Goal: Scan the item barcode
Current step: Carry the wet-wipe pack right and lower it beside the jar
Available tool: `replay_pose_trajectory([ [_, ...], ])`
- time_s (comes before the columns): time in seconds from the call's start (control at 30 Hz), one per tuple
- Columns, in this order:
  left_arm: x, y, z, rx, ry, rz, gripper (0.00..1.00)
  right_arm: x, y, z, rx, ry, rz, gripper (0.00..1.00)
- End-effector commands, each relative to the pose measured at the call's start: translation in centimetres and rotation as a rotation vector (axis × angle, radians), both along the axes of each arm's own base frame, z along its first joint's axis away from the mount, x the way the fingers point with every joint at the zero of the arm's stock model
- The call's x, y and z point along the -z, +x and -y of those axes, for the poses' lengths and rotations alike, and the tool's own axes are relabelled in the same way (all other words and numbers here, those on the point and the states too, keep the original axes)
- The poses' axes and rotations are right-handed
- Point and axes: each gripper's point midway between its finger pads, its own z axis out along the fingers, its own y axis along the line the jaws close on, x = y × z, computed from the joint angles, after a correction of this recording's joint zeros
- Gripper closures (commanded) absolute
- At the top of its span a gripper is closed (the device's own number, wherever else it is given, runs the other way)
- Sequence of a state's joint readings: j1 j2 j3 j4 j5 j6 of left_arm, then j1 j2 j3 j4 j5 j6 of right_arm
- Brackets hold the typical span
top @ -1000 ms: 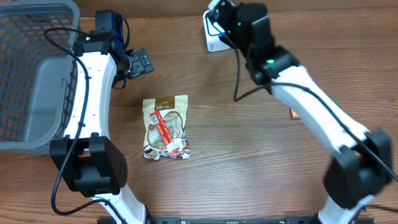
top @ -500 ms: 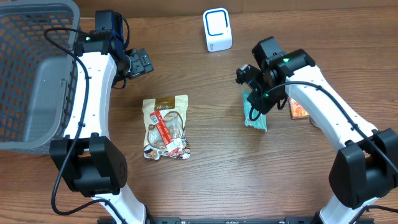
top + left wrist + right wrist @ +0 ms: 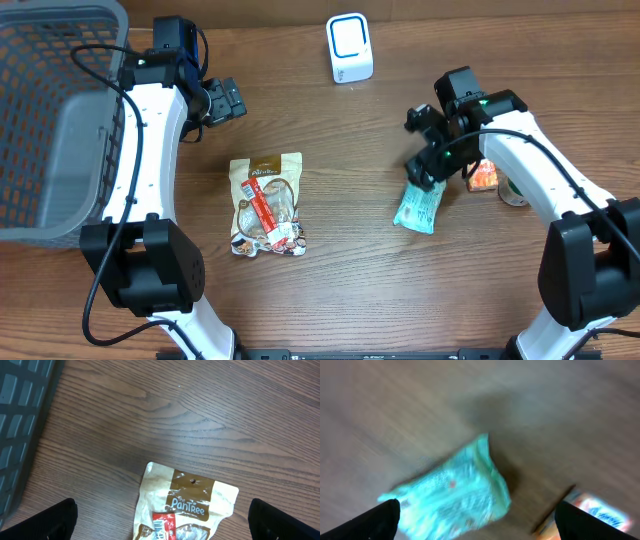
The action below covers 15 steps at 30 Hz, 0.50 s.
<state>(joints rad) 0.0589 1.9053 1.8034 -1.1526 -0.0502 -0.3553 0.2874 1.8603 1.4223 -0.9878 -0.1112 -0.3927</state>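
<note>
A teal packet [image 3: 418,207] lies flat on the table right of centre. My right gripper [image 3: 432,168] hovers just above its top end, open and holding nothing. The right wrist view is blurred: the teal packet [image 3: 451,491] lies between and ahead of the wide-apart fingers [image 3: 376,521] of the right gripper [image 3: 480,527]. The white barcode scanner [image 3: 349,47] stands at the back centre. A beige-and-brown snack pouch [image 3: 266,205] lies mid-table. My left gripper [image 3: 224,101] hangs open behind it. In the left wrist view the pouch [image 3: 186,506] lies below the open left gripper [image 3: 162,527].
A grey mesh basket [image 3: 50,110] fills the left side, and its wall [image 3: 20,420] edges the left wrist view. An orange packet [image 3: 483,177] and a small round can [image 3: 514,192] lie right of the teal packet. The orange packet [image 3: 600,510] shows beside the right finger.
The right arm swung from the scanner down to the table with the teal packet, then opened; the packet now lies flat. The left arm stayed still.
</note>
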Motion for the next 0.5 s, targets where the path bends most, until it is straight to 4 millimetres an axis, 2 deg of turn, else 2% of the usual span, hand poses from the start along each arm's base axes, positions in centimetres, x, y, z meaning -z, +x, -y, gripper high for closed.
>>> replay_pose_trajectory([
  [0.0, -1.2, 0.2, 0.1, 0.022, 0.017, 0.03, 0.0, -0.3, 1.2, 0.5, 0.247, 0.021, 0.01, 0.0],
  [0.13, -1.2, 0.2, 0.1, 0.022, 0.017, 0.03, 0.0, -0.1, -0.6, -1.2, 0.447, 0.094, -0.106, 0.07],
  [0.23, -1.2, 0.2, 0.1, 0.022, 0.017, 0.03, 0.01, -0.1, -2.2, -2.4, 0.569, 0.12, -0.198, 0.07],
  [0.3, -1.2, 0.2, 0.1, 0.022, 0.017, 0.03, 0.0, 0.0, -2.9, -3.3, 0.655, 0.121, -0.232, 0.0],
  [0.47, -1.2, 0.2, 0.1, 0.022, 0.017, 0.029, 0.01, 0.1, -4.2, -5.2, 0.786, 0.125, -0.279, 0.0],
])
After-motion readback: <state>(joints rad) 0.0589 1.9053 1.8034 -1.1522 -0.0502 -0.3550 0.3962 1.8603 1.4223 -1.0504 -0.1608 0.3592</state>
